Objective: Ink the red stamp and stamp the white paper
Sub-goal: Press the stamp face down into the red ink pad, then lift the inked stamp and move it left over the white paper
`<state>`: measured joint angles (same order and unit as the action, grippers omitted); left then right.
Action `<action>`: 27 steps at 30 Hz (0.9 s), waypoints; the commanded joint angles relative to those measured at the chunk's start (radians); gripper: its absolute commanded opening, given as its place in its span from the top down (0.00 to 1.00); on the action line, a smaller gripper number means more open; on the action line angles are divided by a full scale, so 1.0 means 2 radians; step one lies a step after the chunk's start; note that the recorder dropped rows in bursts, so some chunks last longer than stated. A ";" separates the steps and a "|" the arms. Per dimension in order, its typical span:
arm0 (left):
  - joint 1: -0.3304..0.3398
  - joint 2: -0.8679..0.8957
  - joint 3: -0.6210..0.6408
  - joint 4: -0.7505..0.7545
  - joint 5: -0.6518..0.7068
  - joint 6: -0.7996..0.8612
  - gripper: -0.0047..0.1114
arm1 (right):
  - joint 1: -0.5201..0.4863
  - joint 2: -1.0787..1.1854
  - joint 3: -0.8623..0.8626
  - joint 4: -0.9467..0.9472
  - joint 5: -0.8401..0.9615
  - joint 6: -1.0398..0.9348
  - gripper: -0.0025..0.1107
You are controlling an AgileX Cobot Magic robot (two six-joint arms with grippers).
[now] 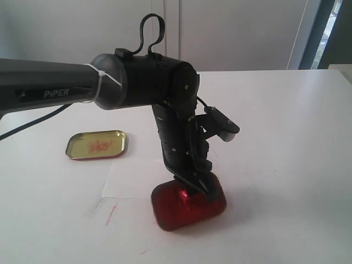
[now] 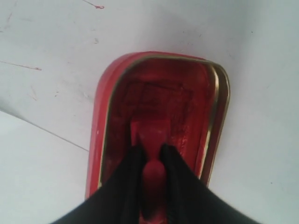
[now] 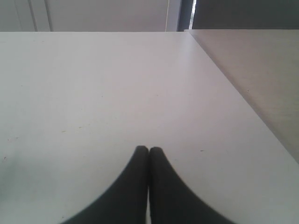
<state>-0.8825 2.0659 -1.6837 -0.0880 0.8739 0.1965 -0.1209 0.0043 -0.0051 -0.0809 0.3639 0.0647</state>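
Note:
My left gripper (image 2: 152, 150) is shut on the knob of the red stamp (image 2: 152, 140), whose base is down inside the open red ink tin (image 2: 100, 116). From the exterior view the same gripper (image 1: 193, 187) reaches straight down into the ink tin (image 1: 170, 212), and only a sliver of the red stamp (image 1: 184, 193) shows between the fingers. The white paper (image 1: 129, 179) lies flat just left of the tin, its edge also in the left wrist view (image 2: 32, 177). My right gripper (image 3: 148, 150) is shut on nothing above bare tabletop.
A gold-coloured shallow tin lid (image 1: 97, 144) lies behind the paper at the left. Red ink marks (image 1: 111, 213) streak the table in front of the paper. The table's right edge (image 3: 233, 88) runs close to my right gripper.

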 commanded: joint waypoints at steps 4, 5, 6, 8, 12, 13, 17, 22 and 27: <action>0.002 -0.003 -0.002 -0.044 0.003 0.023 0.96 | 0.001 -0.002 0.003 0.001 -0.007 0.000 0.98; 0.002 -0.003 -0.002 -0.043 0.003 0.023 0.96 | 0.001 -0.002 0.003 0.001 -0.007 0.000 0.98; 0.002 -0.003 -0.002 -0.043 0.003 0.023 0.96 | 0.001 -0.002 0.003 0.001 -0.007 0.000 0.98; 0.002 -0.003 -0.002 -0.043 0.002 0.023 0.96 | 0.001 -0.002 0.003 0.001 -0.007 0.000 0.98; 0.002 -0.004 -0.002 -0.041 0.001 0.022 0.96 | 0.001 -0.002 0.003 0.001 -0.007 0.000 0.98; 0.002 -0.008 -0.002 -0.040 0.002 0.022 0.96 | 0.001 -0.002 0.003 0.001 -0.007 0.000 0.98; 0.005 -0.022 -0.002 -0.030 0.005 0.011 0.96 | 0.001 -0.002 0.003 0.001 -0.007 0.000 0.98; 0.013 -0.026 -0.002 -0.002 0.008 -0.014 0.96 | 0.001 -0.002 0.003 0.001 -0.007 0.000 0.98; 0.015 -0.033 -0.002 0.022 0.013 -0.022 0.96 | 0.001 -0.002 0.003 0.001 -0.007 0.000 0.98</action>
<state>-0.8585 2.0220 -1.6837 -0.0569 0.8731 0.1695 -0.1209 0.0043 -0.0051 -0.0809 0.3639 0.0647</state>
